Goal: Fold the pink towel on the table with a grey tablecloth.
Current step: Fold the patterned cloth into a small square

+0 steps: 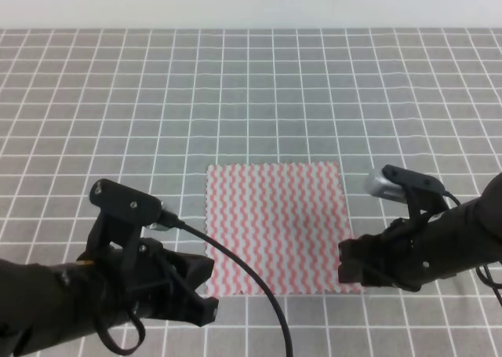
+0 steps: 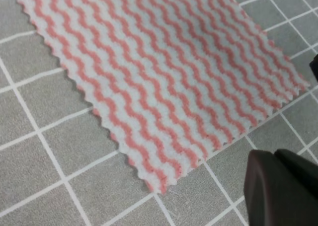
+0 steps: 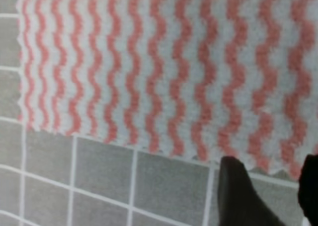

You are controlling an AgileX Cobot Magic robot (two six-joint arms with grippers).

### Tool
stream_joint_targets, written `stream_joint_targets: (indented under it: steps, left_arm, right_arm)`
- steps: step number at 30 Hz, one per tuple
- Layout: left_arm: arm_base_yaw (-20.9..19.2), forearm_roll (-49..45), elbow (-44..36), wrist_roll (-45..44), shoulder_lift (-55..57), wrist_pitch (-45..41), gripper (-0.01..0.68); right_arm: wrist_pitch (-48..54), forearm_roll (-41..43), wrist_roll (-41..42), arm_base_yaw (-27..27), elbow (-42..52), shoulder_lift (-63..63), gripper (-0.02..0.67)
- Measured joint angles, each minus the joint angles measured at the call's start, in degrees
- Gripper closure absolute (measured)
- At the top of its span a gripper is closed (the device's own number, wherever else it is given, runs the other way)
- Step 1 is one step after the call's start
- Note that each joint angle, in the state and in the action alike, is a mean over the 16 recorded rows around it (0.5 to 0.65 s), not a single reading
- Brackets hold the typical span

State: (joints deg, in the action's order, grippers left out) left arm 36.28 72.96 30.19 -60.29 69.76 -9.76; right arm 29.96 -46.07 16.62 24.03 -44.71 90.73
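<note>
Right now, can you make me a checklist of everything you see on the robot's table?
Surface: table with a grey tablecloth, white grid lines, lying flat.
Job's things: pink towel, spread flat, unfolded, wavy stripes, zigzag edges.
Clutter: nothing seen.
Grippers: left end effector by the towel's near left corner; right end effector at its near right corner, fingers apart at the towel's edge. Neither holds the towel.
Cables: black cable crosses the towel's near left part.
Surroundings: pale wall behind the table.
</note>
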Motion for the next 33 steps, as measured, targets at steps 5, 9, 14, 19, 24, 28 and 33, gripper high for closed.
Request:
stream_joint_targets:
  steps: [5, 9, 14, 19, 24, 28, 33]
  left_arm:
    - [0.0, 0.0, 0.0, 0.0, 0.0, 0.1, 0.676]
    - [0.0, 0.0, 0.0, 0.0, 0.0, 0.0, 0.676]
    - [0.0, 0.0, 0.0, -0.1, 0.0, 0.1, 0.676]
    - [0.0, 0.0, 0.0, -0.1, 0.0, 0.1, 0.676]
    - [0.0, 0.0, 0.0, -0.1, 0.0, 0.2, 0.677]
    - [0.0, 0.0, 0.0, -0.1, 0.0, 0.3, 0.677]
    - [0.0, 0.0, 0.0, -0.2, 0.1, 0.3, 0.677]
  right_arm:
    - [-0.2, 0.9, 0.0, 0.0, -0.4, 1.6, 0.393]
    - [-0.6, 1.5, 0.0, 0.0, -0.5, 2.8, 0.393]
    - [-1.5, 1.9, 0.0, 0.0, -0.5, 3.8, 0.393]
    - [-2.2, 2.0, -0.1, 0.0, -0.4, 4.5, 0.391]
    - [-2.8, 1.8, 0.0, 0.0, -0.4, 4.8, 0.391]
    - [-3.1, 1.6, 0.0, 0.0, -0.4, 4.8, 0.398]
    - [-3.5, 1.3, 0.1, 0.0, -0.4, 4.8, 0.416]
